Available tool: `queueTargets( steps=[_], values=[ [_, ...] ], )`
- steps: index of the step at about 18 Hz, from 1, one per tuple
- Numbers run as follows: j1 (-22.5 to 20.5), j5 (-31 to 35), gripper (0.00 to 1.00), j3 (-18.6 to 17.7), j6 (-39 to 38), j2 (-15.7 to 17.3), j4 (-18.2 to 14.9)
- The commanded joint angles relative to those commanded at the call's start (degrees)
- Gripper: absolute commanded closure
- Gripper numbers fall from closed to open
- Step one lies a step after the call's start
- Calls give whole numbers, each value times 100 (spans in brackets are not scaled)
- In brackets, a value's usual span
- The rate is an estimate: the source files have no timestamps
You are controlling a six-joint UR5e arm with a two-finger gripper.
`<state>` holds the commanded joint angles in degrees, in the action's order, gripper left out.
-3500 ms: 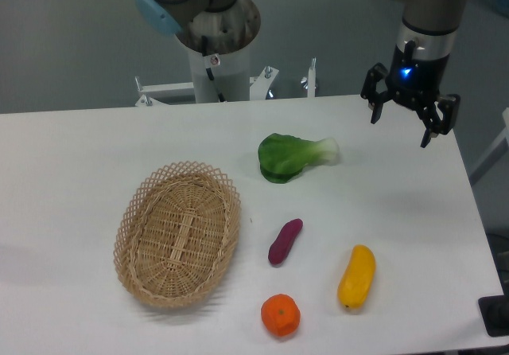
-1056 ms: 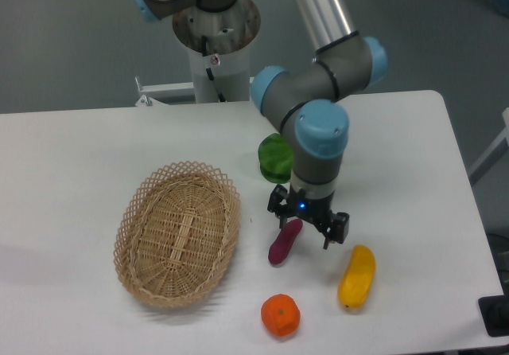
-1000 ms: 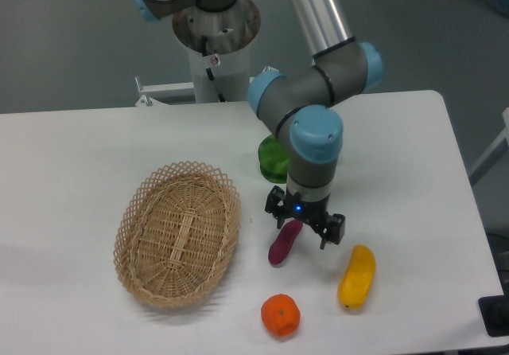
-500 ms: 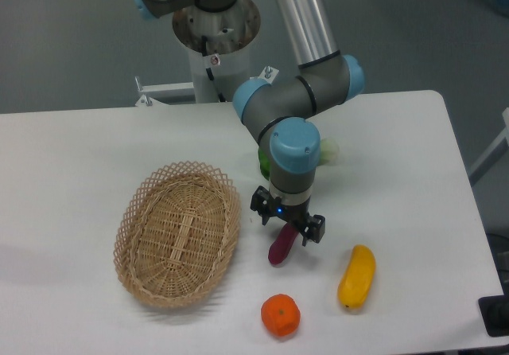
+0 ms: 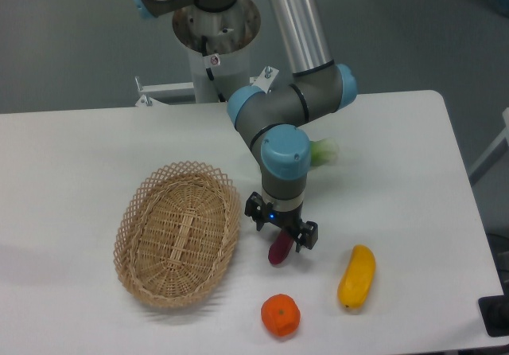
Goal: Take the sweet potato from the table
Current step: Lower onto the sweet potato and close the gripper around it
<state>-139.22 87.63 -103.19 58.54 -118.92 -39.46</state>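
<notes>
The sweet potato is a small dark purple tuber lying on the white table, just right of the basket. Its upper half is hidden under my gripper, which hangs directly over it with its black fingers spread to either side. The gripper is open and I cannot tell whether the fingers touch the tuber.
A woven wicker basket stands left of the gripper. A yellow elongated fruit lies to the right and a round orange near the front edge. A green leafy vegetable is mostly hidden behind the arm.
The arm swung in from the far right and moved left and down over the sweet potato. In the last half second the gripper shifted slightly left and lower, centring on the tuber.
</notes>
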Motion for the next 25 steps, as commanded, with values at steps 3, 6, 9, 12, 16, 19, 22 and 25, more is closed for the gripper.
queueTargets(
  steps=[3, 6, 9, 12, 16, 19, 22, 25],
  values=[
    [0, 9, 41, 18, 35, -9, 0],
    [0, 35, 57, 44, 62, -9, 0],
    [0, 35, 67, 97, 70, -9, 0],
    [-9, 26, 67, 211, 79, 44, -9],
    [-44, 0, 68, 439, 193, 184, -87],
    [-44, 44, 67, 667, 264, 377, -167],
    [-44, 44, 67, 1001, 290, 606, -464],
    [-140, 0, 67, 1510, 343, 826, -1385]
  ],
)
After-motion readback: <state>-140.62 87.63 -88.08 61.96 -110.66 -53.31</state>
